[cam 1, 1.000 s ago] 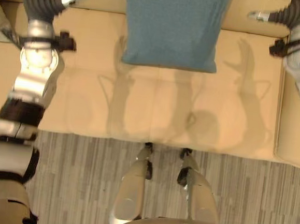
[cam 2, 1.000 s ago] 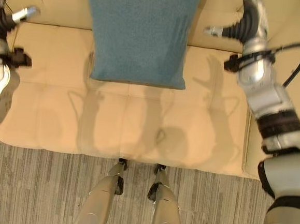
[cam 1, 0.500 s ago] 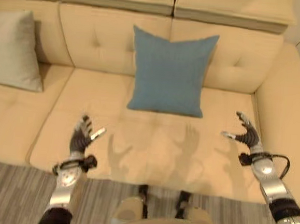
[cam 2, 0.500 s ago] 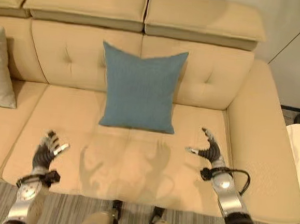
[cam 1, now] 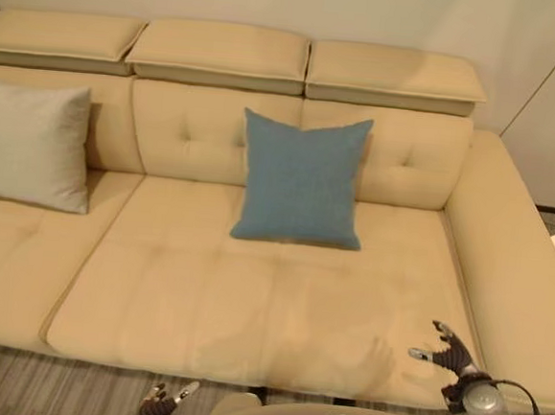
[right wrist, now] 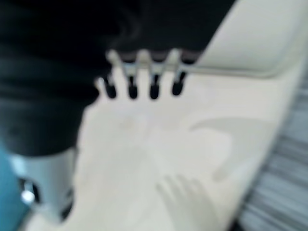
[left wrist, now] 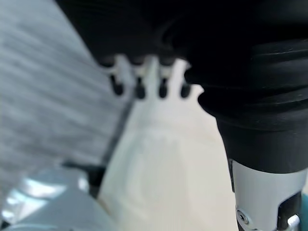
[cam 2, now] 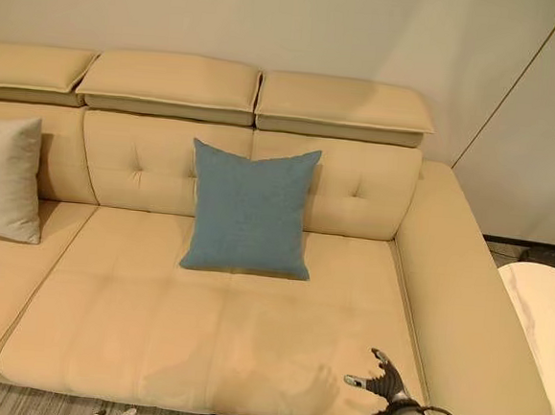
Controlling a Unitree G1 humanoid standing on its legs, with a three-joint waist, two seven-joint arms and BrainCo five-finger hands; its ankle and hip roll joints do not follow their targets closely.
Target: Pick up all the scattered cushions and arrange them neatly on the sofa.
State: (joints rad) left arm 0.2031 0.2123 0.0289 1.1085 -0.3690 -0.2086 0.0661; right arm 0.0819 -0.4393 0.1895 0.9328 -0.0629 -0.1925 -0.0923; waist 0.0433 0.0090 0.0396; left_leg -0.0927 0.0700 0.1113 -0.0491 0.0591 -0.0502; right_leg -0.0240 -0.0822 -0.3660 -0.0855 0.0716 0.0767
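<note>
Plain pale wall backs a wide cream sofa, whose seat spreads up and away from both hands. Ahead of the right hand and off to its left, well apart from it, a blue cushion stands upright against the backrest; far beyond the left hand, toward the sofa's left end, a grey cushion leans likewise. Just off the right hand's outer side, past the sofa arm, sits a white round table. Both cushions look light, soft and yielding, likely to sag if pinched at a corner, so a hold on both side edges or under the bottom seam would suit. The right hand hovers spread and empty over the seat's front corner; the left hand hovers by the seat's front edge, fingers loosely straight, holding nothing.
</note>
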